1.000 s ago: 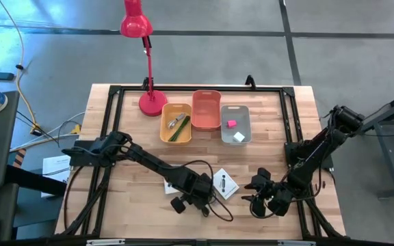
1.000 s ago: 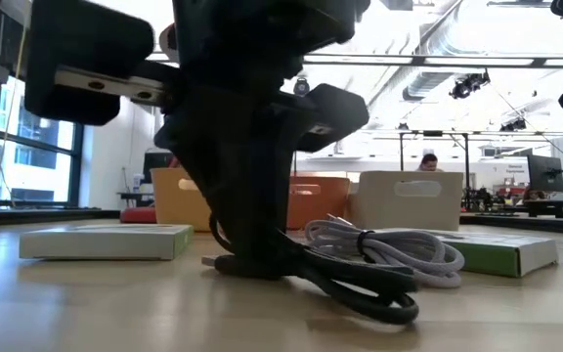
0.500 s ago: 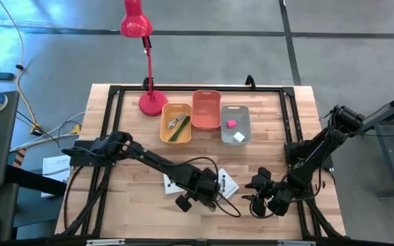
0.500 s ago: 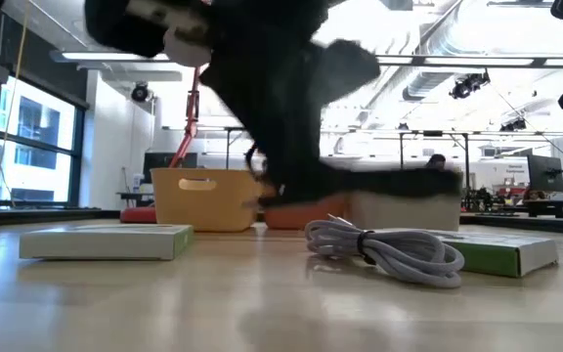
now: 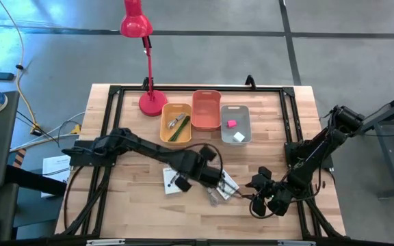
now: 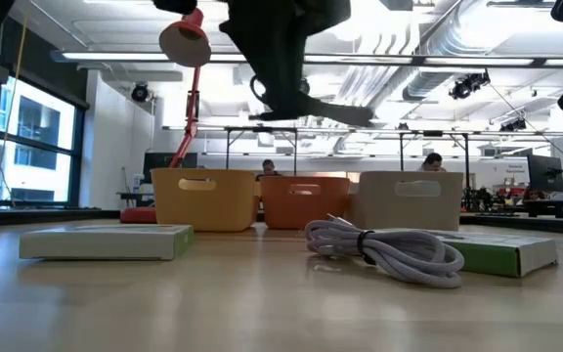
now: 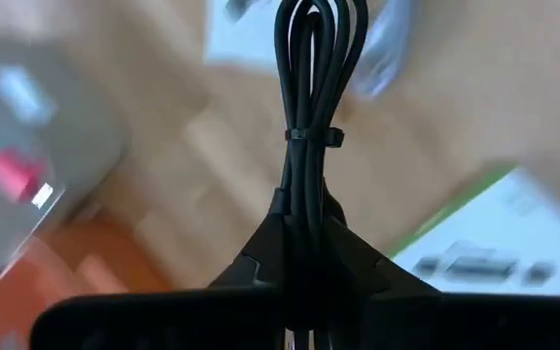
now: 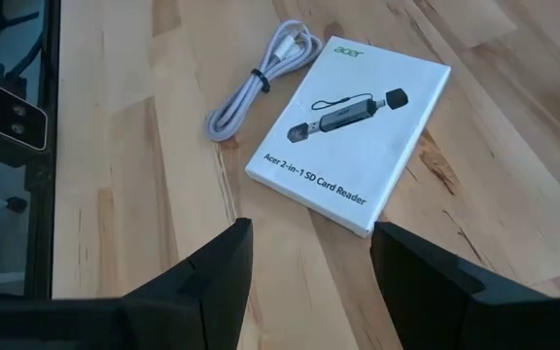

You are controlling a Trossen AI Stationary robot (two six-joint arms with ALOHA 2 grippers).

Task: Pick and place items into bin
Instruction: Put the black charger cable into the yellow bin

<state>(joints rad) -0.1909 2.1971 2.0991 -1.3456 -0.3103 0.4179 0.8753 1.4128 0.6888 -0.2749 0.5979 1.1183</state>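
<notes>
Black cable (image 7: pixel 311 117), your left gripper (image 5: pixel 207 179) has it clenched, hanging off the table (image 5: pixel 132 195) near the centre. You'll find the yellow bin (image 5: pixel 176 123), orange bin (image 5: pixel 206 110) and grey bin (image 5: pixel 235 124) toward 12 o'clock. Your right gripper (image 5: pixel 257 193) waits released at 4 o'clock, near a white box (image 8: pixel 353 131) and white cable (image 8: pixel 258 80)
</notes>
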